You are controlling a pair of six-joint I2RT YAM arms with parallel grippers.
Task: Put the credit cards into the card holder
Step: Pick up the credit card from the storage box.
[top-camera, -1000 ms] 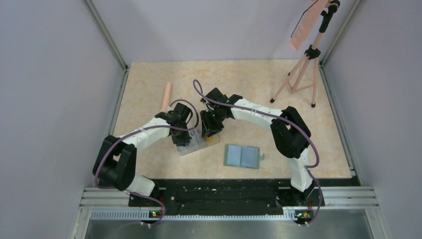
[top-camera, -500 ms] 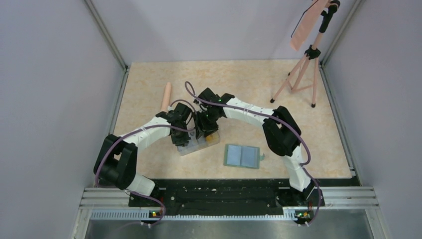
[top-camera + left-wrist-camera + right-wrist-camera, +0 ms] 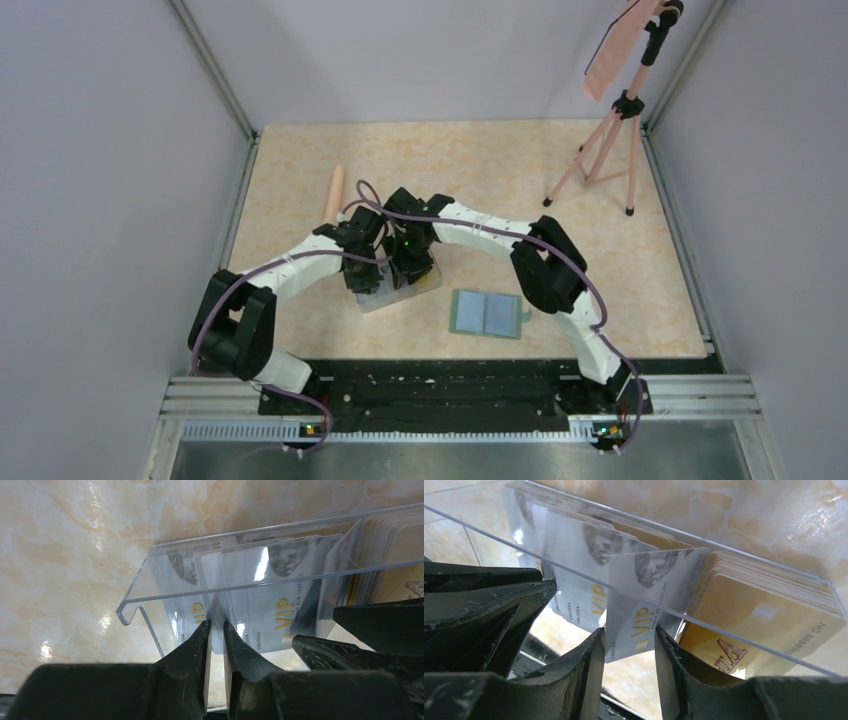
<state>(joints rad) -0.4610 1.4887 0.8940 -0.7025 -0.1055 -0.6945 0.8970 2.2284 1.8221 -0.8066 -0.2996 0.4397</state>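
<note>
Swung left, the right gripper (image 3: 412, 268) now meets the left gripper (image 3: 366, 278) over the clear box (image 3: 392, 296); the card holder (image 3: 486, 313) lies open nearby. Left wrist: jaws nearly together at the box edge, grip unclear. Right wrist: jaws apart around a white "VIP" credit card (image 3: 644, 595) — squeezing or not, cannot tell; the yellow cards (image 3: 764, 615) read "NO 8888".

Gold "VIP" marks the pale cards (image 3: 639, 620); "NO 8888" the yellow card (image 3: 764, 625).

Pincer (image 3: 216, 630) on clear box (image 3: 145, 580) wall
</note>
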